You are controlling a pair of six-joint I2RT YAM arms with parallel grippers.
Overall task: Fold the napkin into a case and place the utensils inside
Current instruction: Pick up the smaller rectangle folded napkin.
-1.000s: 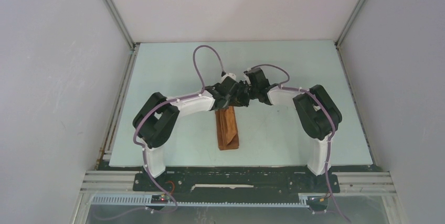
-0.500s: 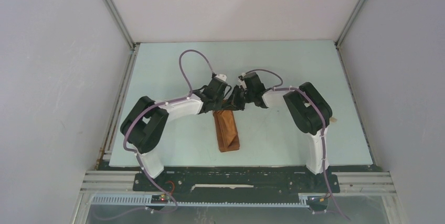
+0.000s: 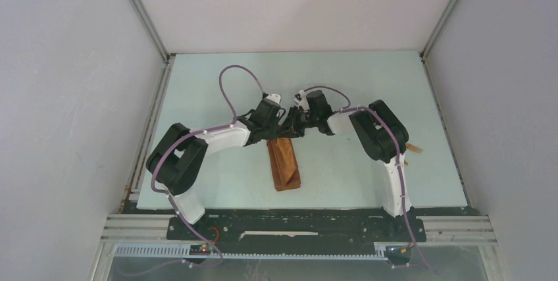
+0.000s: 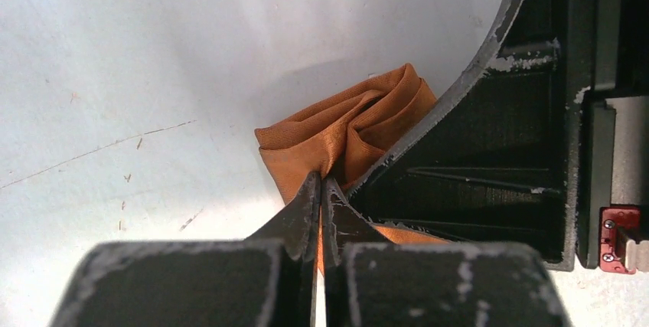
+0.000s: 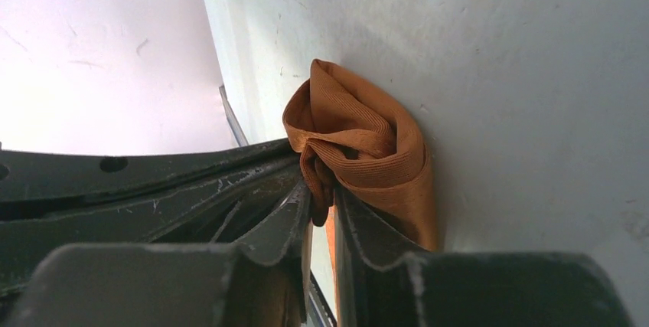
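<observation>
Moved leftward, left pincer [image 4: 321, 189] clamps the case [image 4: 367, 116].

The rust-orange, slightly shiny cloth napkin [image 3: 284, 166] lies folded into a narrow, elongated strip near the middle of the pale table [image 3: 197, 83]. It runs from the table's near side toward its far side, crossed by a diagonal fold. Its far end is bunched into ridged folds.

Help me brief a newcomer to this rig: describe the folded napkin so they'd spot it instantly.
Start at the pale green table between the two arms. From the spot where the left hand and right hand meet, the napkin runs as a narrow folded strip toward the arm bases. It alone is rust-orange and slightly shiny among black, white and pale surfaces.
</observation>
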